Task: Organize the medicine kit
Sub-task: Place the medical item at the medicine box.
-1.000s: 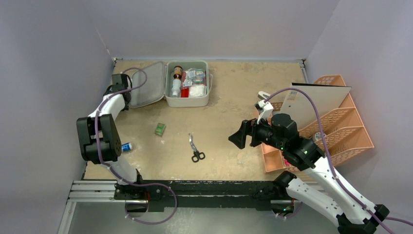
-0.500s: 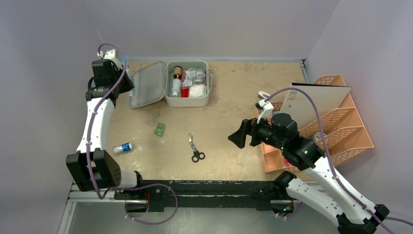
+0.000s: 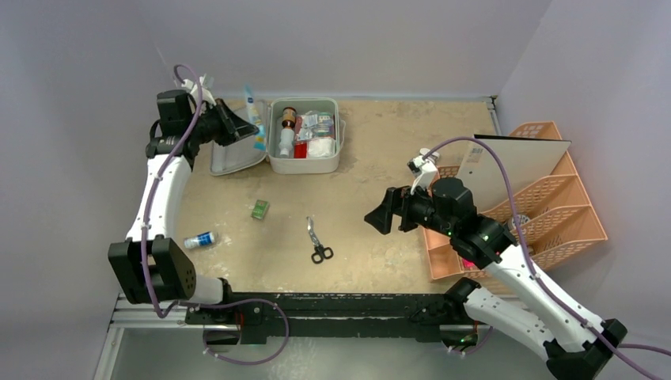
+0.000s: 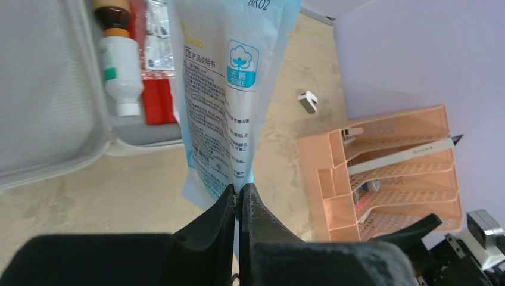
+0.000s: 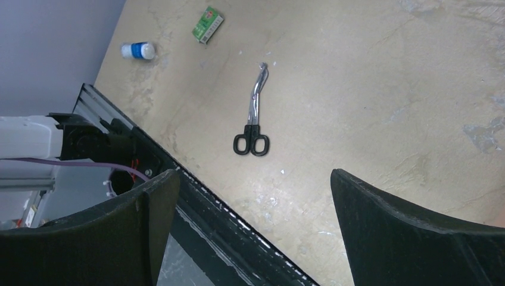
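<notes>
**Packet up over the open kit**

The medicine kit (image 3: 305, 166) sits open at the far edge of the surface (image 3: 396, 134), its lid (image 3: 233, 158) flat to its left. My left claw (image 4: 239, 199) pinches a blue-and-white packet (image 4: 223, 89) tight, above that lid. My right claw (image 5: 253, 185) hangs wide open to the right of the scissors (image 5: 253, 122).

The kit (image 3: 304, 167) sits far, its lid (image 3: 234, 157) open leftward, a packet (image 3: 255, 119) above it. Nearer lie scissors (image 3: 317, 241), a box (image 3: 259, 209) left of them, a bottle (image 3: 199, 239) farther left; organizer (image 3: 554, 214) at right.
</notes>
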You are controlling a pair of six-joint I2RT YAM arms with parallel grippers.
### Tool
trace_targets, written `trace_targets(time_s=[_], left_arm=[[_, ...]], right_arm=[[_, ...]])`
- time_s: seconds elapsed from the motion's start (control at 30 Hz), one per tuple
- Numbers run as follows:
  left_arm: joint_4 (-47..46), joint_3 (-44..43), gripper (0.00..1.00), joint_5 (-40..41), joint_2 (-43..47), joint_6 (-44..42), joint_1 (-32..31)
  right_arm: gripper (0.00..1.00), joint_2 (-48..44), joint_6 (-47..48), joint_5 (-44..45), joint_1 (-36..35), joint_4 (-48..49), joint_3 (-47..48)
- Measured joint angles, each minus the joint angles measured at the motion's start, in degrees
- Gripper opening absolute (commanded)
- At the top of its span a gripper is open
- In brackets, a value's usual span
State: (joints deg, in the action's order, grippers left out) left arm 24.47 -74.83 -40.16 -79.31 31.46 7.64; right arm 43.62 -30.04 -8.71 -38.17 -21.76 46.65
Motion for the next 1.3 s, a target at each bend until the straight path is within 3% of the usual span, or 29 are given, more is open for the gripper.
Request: trace_targets(time_s=[0.5, 0.8, 1.3], left_arm=[[-10.34, -10.71, 0.0, -2.21, -22.05, 8.11, -12.33], [-17.38, -15.69, 0.0, -3.21, -33.99, 15.13, -14.19], [-23.1, -23.32, 0.0, -5.66, -47.23, 23.04, -17.57]], right_arm=[[0.99, 6.34, 0.31, 0.31, 0.0, 1.49, 1.29], [0.99, 10.58, 2.05, 3.37, 0.0, 0.46, 7.74], [0.99, 13.33, 3.54, 6.23, 0.0, -0.15, 9.16]])
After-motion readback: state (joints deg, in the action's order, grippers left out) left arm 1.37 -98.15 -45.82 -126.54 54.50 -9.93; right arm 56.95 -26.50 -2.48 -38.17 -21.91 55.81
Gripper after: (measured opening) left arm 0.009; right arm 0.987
